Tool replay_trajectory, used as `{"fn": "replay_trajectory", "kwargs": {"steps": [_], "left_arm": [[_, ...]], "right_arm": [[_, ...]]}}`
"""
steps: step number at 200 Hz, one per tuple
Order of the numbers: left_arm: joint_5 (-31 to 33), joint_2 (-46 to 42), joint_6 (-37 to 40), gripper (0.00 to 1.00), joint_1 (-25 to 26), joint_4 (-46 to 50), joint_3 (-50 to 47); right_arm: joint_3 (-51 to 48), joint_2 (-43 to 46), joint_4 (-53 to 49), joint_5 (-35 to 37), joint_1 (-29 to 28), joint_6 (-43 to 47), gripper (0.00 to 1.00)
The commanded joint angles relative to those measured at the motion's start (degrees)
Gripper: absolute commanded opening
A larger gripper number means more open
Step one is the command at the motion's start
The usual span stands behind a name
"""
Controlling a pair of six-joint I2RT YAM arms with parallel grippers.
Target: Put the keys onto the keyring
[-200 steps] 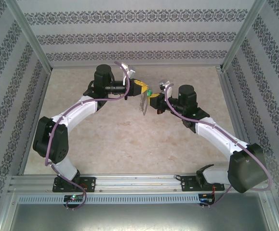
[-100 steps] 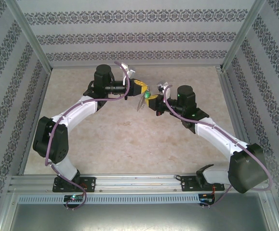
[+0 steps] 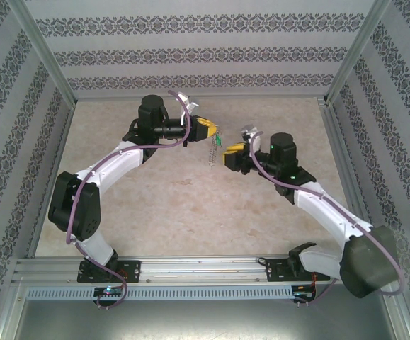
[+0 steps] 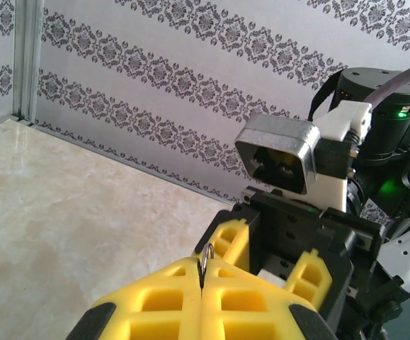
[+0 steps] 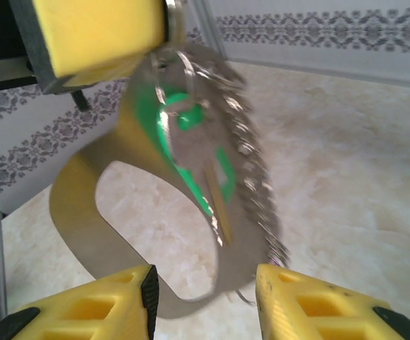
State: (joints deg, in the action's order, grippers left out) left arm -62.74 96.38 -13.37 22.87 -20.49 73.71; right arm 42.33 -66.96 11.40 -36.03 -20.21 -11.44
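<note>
One keyring (image 5: 73, 205), a blurred dull loop with jagged fringe and green key (image 5: 183, 117), hangs pinched by left gripper (image 4: 201, 283). Right gripper (image 5: 205, 294) jaws spread, apart from it, over open table (image 3: 183, 212).

No readable text, label, brand or number for you to log. The grey-and-white patterned wallpaper (image 4: 190, 85) behind the left claw (image 4: 201, 283) carries ornamental bands only.

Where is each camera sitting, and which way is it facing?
Top external: above, behind the bases, looking down on the beige table; both arms, left gripper, right gripper.
Left wrist: behind its shut yellow fingers, facing the right gripper and patterned wall.
Right wrist: behind its open fingers, facing the thin grey metal oval keyring and green-headed key.
Shared: each wrist view catches the other gripper.
</note>
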Motion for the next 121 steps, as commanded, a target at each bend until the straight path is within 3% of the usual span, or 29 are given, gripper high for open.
{"fn": "replay_trajectory", "kwargs": {"steps": [1,83,121], "left_arm": [[-0.97,-1.89,-0.78,0.00,0.51,-4.42,-0.05],[-1.48,-1.46,-3.20,0.00,0.51,-7.52,-0.76],[-1.80,-1.28,-4.50,0.00,0.51,-9.19,-0.89]], "right_arm": [[-2.23,3.29,2.32,0.85,1.97,-2.63,0.42],[3.44,0.05,5.54,5.22,2.89,-8.59,0.41],[5.12,-1.79,9.37,3.34,2.89,-12.07,0.41]]}}
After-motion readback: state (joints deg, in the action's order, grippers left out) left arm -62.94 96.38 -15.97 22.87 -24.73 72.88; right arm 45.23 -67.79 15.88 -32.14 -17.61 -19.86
